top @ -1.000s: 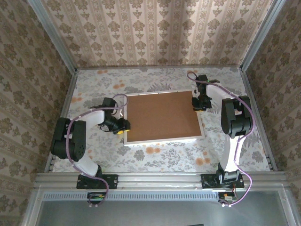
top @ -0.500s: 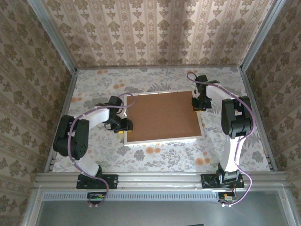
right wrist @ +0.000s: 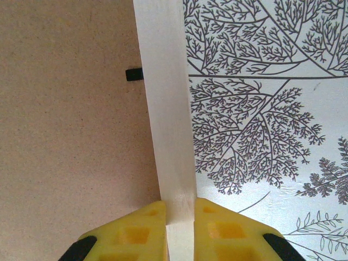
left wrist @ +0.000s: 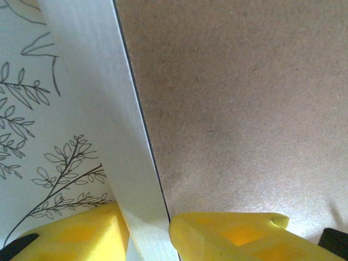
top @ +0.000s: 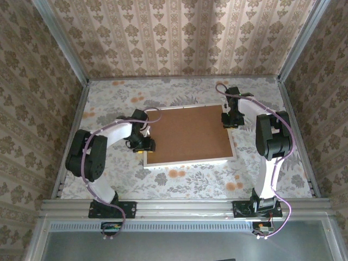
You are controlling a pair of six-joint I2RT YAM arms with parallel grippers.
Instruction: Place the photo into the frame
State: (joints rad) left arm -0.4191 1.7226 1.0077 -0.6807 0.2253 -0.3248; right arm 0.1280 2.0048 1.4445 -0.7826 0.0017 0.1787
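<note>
- The frame (top: 187,161) is lying flat in the middle of the bench (top: 109,98), back side up, with a brown board (top: 187,133) sitting inside its white border.
- Its long axis is running from 9 to 3 o'clock, skewed slightly, and one arm is standing at each short end.
- The left end effector (left wrist: 148,228) is straddling the 9 o'clock rail near the 7 o'clock corner, one yellow finger outside on the bench and one over the board. I cannot tell whether it is gripping or only bracketing the rail.
- The right end effector (right wrist: 179,217) is pinching the 3 o'clock rail near the 1 o'clock corner, fingers pressed against both sides, just short of a small black tab (right wrist: 134,74).
- From the left tool the frame is stretching away toward 3 o'clock, and from the right tool toward 9 o'clock. Neither arm is nearer.
- The photo is probably lying beneath the board, though I am only guessing.
- The bench is wearing a pale leaf-and-flower print, and patterned wallpaper (top: 179,38) is closing in three sides.
</note>
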